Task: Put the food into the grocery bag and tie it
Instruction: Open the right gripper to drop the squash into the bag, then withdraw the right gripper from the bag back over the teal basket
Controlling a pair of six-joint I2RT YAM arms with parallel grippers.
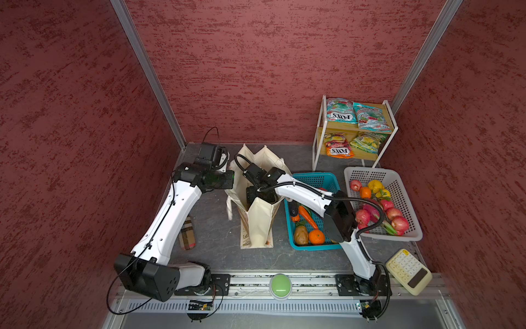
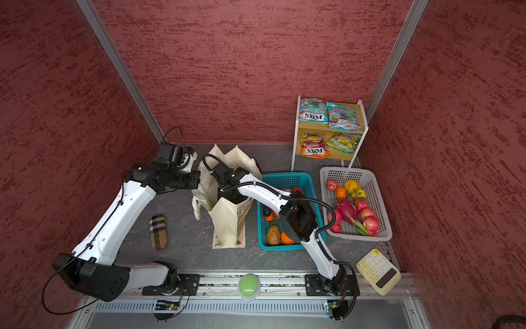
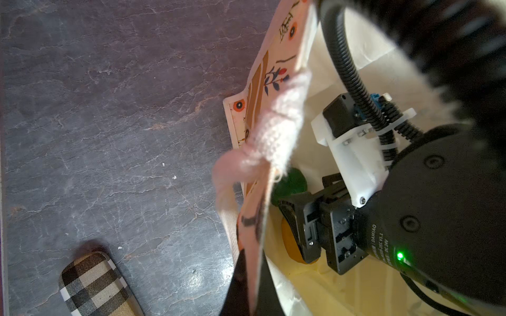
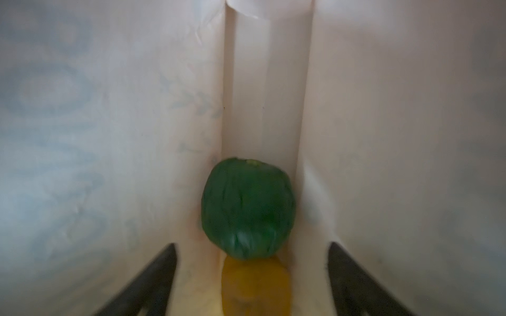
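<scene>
The grocery bag (image 1: 257, 225) (image 2: 227, 225), a cream tote, stands open mid-table in both top views. My left gripper (image 3: 250, 262) is shut on its printed rim beside the white rope handle (image 3: 273, 131). My right gripper (image 4: 252, 244) reaches down inside the bag, open and holding nothing. On the bag's floor below it lie a green vegetable (image 4: 247, 209) and an orange-yellow piece of food (image 4: 256, 284). In a top view the right gripper's fingers are hidden by the bag walls. More food lies in the two baskets and on the rack.
A teal basket (image 1: 313, 178) with carrot, potato and orange stands right of the bag. A white basket (image 1: 410, 228) holds apples and other fruit. A rack (image 1: 317, 136) carries FOX'S packets (image 1: 341, 114). A plaid case (image 1: 187, 233), calculator (image 1: 408, 270) and green button (image 1: 280, 284) lie nearby.
</scene>
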